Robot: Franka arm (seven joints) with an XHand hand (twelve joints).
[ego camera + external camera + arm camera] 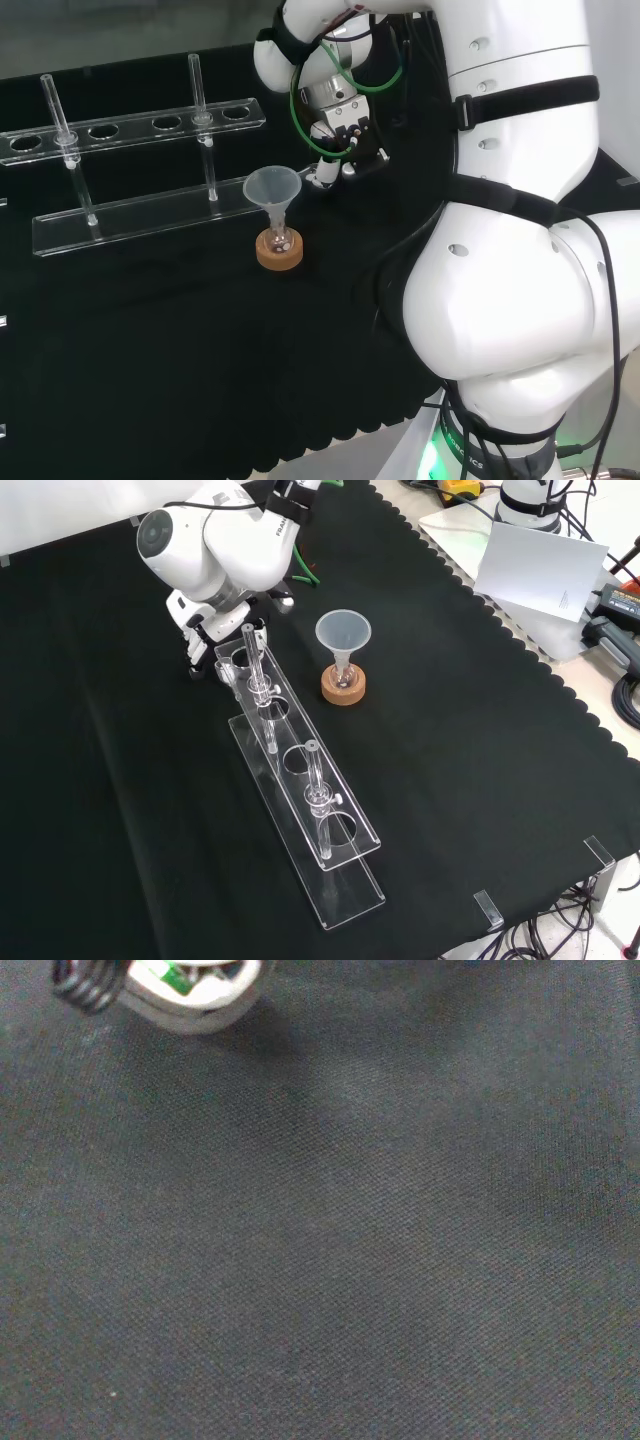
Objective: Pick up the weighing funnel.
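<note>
My hand (343, 140) hangs low over the black cloth, just right of the big funnel (272, 187) in the head view. In the front view the hand (203, 630) sits at the far end of the clear rack (300, 780), partly behind it. A faint clear sliver (307, 177) lies beside the hand's lower tip; I cannot tell whether it is the weighing funnel or whether it is held. The wrist view has bare cloth close below and a blurred white part of the hand (190, 990).
The funnel (343, 632) stands in a small flask on a cork ring (343, 688). Two thin glass tubes (250, 655) (314, 770) stand upright in the rack (140, 215). The arm's white links (520, 200) fill the head view's right. A paper sheet (540, 565) lies off the cloth.
</note>
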